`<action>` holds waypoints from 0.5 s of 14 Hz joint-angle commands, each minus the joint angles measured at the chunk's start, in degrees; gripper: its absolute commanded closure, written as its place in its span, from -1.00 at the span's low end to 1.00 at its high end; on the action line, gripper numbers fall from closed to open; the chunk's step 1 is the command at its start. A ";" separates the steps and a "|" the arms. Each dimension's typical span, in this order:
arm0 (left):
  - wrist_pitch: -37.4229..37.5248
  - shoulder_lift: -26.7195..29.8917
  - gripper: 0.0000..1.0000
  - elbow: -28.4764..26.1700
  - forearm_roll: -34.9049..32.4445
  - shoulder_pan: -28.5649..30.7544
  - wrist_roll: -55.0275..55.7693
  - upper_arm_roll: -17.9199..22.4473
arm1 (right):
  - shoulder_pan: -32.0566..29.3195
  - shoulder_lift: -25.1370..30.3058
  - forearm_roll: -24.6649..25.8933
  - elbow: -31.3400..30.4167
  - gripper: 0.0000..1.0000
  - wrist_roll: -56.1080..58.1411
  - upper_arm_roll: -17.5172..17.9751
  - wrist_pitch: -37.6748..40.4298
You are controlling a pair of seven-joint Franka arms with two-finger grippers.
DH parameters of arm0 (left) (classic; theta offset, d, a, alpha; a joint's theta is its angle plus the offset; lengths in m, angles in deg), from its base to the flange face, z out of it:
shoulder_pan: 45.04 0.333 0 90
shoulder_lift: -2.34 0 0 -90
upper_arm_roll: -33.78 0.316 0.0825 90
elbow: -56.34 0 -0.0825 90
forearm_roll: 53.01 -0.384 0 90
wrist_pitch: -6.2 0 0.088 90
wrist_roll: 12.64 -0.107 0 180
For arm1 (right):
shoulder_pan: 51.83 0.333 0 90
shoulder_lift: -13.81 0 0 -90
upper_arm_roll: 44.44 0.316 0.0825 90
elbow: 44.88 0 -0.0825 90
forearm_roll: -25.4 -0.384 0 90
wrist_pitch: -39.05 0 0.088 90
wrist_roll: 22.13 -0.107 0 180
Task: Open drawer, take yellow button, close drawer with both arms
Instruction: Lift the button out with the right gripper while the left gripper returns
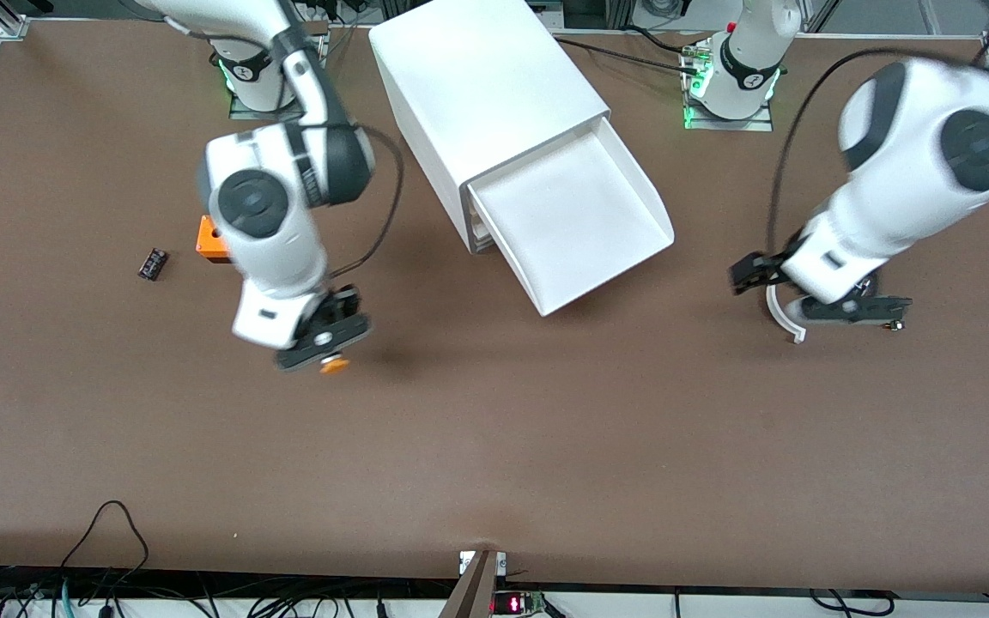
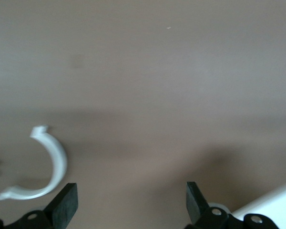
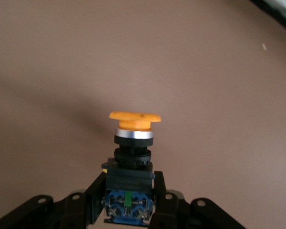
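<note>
The drawer (image 1: 576, 219), the topmost of the white cabinet (image 1: 477, 94), stands pulled far out and shows a bare white floor. My right gripper (image 1: 323, 342) hangs over the bare table toward the right arm's end, shut on the button (image 1: 334, 366). The right wrist view shows the button (image 3: 133, 138) with its orange cap, silver ring and dark body, its blue base clamped between the fingers (image 3: 96, 195) of that gripper (image 3: 128, 195). My left gripper (image 1: 821, 296) waits high over the table toward the left arm's end, open (image 2: 131, 202) with nothing between its fingers (image 2: 64, 205).
A white curved plastic piece (image 1: 782, 316) lies on the table under the left gripper, also visible in the left wrist view (image 2: 50, 164). An orange cube (image 1: 211, 239) and a small black part (image 1: 152, 263) lie near the right arm.
</note>
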 commanded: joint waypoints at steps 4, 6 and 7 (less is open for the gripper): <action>-17.13 -4.67 -1.00 -8.43 -0.27 -7.30 17.90 -0.32 | -6.91 2.29 -1.76 -16.44 0.43 -0.26 1.44 -16.55; -16.08 -4.06 -1.00 -9.75 0.25 -8.27 19.93 -2.94 | -8.49 1.76 -1.75 -19.43 0.43 0.44 1.44 -19.82; -15.03 -3.27 -1.00 -10.71 0.26 -8.19 22.55 -5.05 | -9.01 1.76 -1.84 -21.01 0.43 1.32 1.44 -21.75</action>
